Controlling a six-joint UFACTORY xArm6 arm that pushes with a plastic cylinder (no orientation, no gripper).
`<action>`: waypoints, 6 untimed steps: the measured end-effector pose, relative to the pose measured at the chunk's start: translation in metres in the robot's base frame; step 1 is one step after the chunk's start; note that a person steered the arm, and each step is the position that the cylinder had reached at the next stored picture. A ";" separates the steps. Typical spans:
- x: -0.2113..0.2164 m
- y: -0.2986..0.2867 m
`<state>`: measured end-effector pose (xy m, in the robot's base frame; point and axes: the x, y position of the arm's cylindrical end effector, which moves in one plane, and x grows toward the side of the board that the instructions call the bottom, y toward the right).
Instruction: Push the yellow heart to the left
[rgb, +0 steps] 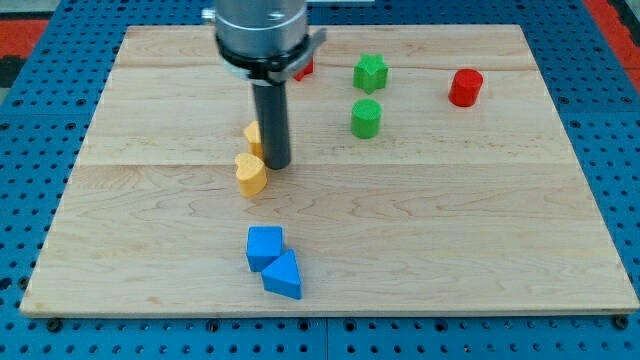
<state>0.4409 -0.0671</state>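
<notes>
The wooden board is laid on a blue pegboard surface and occupies most of the view. The arm's metal housing is seen at the view's top, and the dark rod descends from it to my tip; no jaws are fitted, so no open or closed state applies. The yellow heart is located just beside my tip, toward the view's left and slightly below it, and contact cannot be confirmed. A second yellow block is partly hidden behind the rod, on the view's left of it, and its shape cannot be determined. The blue cube and the blue triangular block, touching each other, are placed well below my tip. To the view's right and above my tip, the green cylinder and the green star-like block are found. The red cylinder is farther right. A red block is mostly concealed by the housing.
</notes>
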 end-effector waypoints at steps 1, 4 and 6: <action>0.003 -0.028; 0.031 -0.039; 0.055 -0.046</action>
